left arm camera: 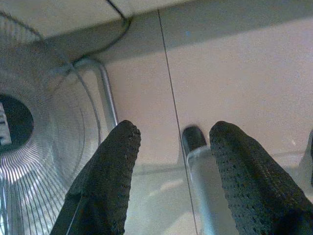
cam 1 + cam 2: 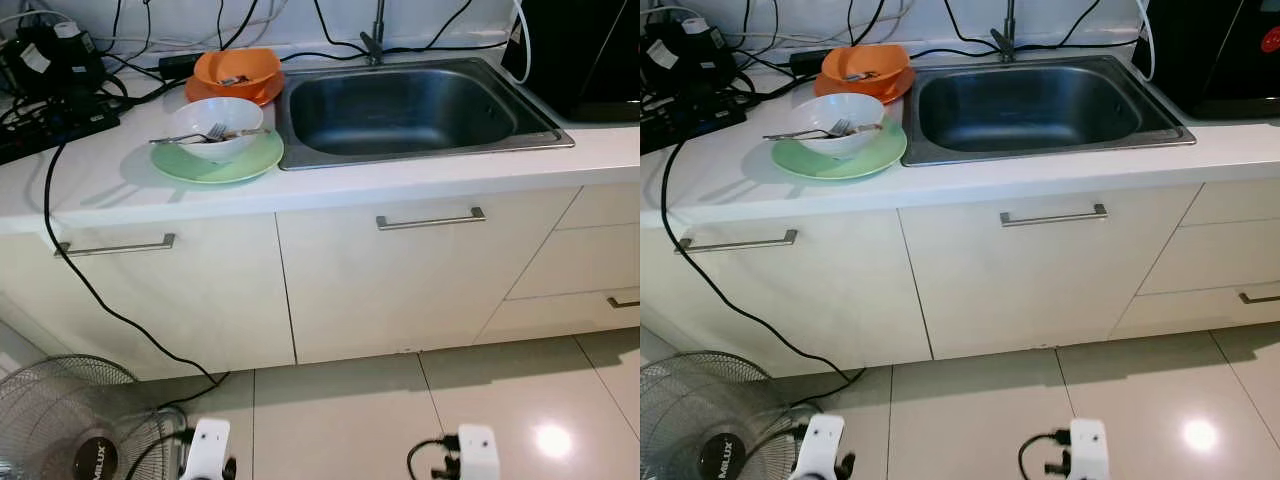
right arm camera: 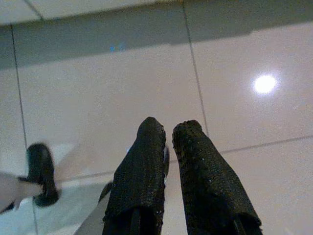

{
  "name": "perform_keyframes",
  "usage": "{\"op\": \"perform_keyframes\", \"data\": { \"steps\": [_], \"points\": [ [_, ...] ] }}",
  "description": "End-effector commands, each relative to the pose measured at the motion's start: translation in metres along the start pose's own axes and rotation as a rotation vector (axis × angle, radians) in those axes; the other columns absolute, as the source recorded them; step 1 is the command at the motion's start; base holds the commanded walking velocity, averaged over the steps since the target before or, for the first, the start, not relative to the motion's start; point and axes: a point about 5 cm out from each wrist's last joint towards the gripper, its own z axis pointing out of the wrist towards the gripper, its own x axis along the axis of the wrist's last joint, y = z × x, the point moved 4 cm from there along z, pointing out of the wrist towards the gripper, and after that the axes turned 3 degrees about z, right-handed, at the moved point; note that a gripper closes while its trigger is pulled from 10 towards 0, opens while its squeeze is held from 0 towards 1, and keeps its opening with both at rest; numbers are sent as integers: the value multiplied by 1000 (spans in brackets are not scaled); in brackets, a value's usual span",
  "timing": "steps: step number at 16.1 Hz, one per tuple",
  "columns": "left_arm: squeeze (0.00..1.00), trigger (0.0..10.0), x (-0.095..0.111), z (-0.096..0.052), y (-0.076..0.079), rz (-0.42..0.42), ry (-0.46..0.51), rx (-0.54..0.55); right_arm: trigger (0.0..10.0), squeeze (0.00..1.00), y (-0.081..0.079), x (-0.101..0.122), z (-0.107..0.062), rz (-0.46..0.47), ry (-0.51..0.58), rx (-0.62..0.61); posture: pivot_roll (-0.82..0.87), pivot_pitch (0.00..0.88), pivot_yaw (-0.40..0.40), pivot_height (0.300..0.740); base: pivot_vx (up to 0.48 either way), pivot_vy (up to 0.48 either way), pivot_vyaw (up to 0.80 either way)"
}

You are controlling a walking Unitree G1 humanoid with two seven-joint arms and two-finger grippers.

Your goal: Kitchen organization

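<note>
Two stacks of dishes sit on the white counter (image 2: 420,175) ahead of us, at about eleven o'clock and just beside the empty steel sink (image 2: 410,105): a white bowl (image 2: 216,127) with a fork (image 2: 190,136) laid across it rests on a green plate (image 2: 218,160), and behind it an orange bowl (image 2: 237,68) sits on an orange plate (image 2: 236,94). Both our arms hang low over the tiled floor (image 2: 400,420), well apart from all of it. Our left gripper (image 1: 173,147) has its fingers spread apart with nothing between them; our right gripper (image 3: 168,142) has its fingers drawn nearly together, also holding nothing. We judge that no dish has been handled yet. Several things could go wrong from here. A black cable (image 2: 110,310) drops from the counter at ten o'clock down the cabinet (image 2: 200,290) to the floor, and a standing fan (image 2: 60,420) sits at seven o'clock, right beside our left gripper, so stepping closer or raising that arm could snag the cable or knock the fan. The fork lies loose with its handle jutting past the bowl's rim, so lifting or tilting the bowl could send it sliding off. More cables and a power strip (image 2: 55,125) crowd the counter near the orange stack, where a careless reach could drag them.
</note>
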Motion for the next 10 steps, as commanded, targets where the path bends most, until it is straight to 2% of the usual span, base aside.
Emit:
{"op": "perform_keyframes", "data": {
  "steps": [1,4,5,6,7,10],
  "points": [
    [0,10000,32,3,-12,-36,127,50,10000,0,2,44,6,-1,160,-6,48,62,73,740,0,0,0],
    [0,10000,90,1,-17,-40,356,70,10000,0,-9,110,6,-14,402,29,43,50,78,740,0,0,0],
    [0,10000,102,-1,-17,-45,403,71,10000,0,-12,124,4,-9,454,37,43,49,79,740,0,0,0],
    [0,10000,127,-6,-17,-43,502,71,10000,0,-19,150,-1,-6,554,51,42,43,82,740,0,0,0],
    [0,10000,153,-14,-16,-39,619,65,10000,0,-27,175,-9,6,665,74,43,39,83,740,0,0,0],
    [0,10000,198,-40,-14,-58,837,68,10000,0,-46,230,-43,13,925,107,38,27,85,740,0,0,0]
  ]
}}
